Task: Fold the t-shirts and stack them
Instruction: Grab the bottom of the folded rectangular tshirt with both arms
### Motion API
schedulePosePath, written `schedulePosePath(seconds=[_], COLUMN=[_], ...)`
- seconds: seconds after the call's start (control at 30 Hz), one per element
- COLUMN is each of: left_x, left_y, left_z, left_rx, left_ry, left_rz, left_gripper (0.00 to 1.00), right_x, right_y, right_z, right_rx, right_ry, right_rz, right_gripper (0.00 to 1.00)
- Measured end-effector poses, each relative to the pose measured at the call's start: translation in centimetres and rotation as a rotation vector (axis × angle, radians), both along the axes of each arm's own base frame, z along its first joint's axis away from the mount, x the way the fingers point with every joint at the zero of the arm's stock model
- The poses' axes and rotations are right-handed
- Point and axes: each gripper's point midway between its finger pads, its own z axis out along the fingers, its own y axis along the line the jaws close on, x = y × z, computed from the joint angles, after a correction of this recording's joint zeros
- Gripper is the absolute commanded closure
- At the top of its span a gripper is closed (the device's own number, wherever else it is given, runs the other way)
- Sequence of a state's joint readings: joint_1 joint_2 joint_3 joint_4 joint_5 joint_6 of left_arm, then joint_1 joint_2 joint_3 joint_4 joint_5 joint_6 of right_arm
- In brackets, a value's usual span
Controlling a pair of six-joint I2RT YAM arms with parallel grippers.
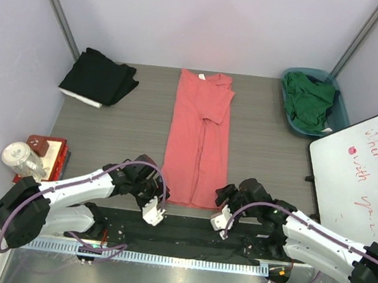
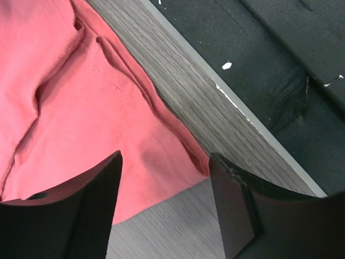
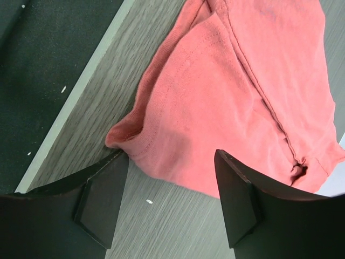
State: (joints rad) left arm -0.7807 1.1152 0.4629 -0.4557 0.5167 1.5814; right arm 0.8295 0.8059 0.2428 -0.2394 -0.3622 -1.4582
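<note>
Done — black t-shirt (image 1: 99,77) folded aside. Midway: coral-pink t-shirt (image 1: 198,142) narrowed lengthwise, left end effector (image 1: 154,214) and right end effector (image 1: 219,220) agape astride its hem corners, gripping nothing. Pending — green t-shirt (image 1: 309,100) in teal basket (image 1: 342,115).

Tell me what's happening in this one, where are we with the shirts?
Both arms are at the near hem of the coral-pink t-shirt, which lies lengthwise in the middle with its sides folded in. The left gripper and right gripper are each open at a hem corner; nothing is gripped yet. The black t-shirt sits folded at the far left, and the dark green t-shirt is heaped in the teal basket.
</note>
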Motion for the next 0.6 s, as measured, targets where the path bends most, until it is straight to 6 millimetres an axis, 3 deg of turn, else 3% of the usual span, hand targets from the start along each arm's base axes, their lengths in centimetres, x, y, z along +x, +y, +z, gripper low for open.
schedulePosePath(seconds=[0.2,0.3,0.47,0.57,0.6], left_x=[0.1,0.2,0.5,0.7,0.8], left_y=[-0.1,-0.1,-0.2,-0.2,-0.1], left_z=[-0.2,-0.3,-0.6,-0.8,-0.8], left_rx=[0.004,0.004,0.009,0.011,0.014], left_ry=[0.021,0.026,0.035,0.044,0.047], left_rz=[0.032,0.047,0.076,0.104,0.115], left_gripper=[0.41,0.49,0.59,0.69,0.79], right_x=[-0.2,-0.7,-1.5,-1.5,-1.6], right_y=[-0.1,-0.3,-0.6,-0.4,-0.3], right_z=[-0.1,-0.4,-1.5,-1.7,-1.8], right_rx=[-0.006,-0.016,-0.054,-0.061,-0.063], right_ry=[0.007,0.023,0.075,0.092,0.096], right_rz=[0.005,0.019,0.036,0.042,0.045], right_gripper=[0.38,0.56,0.68,0.79,0.85])
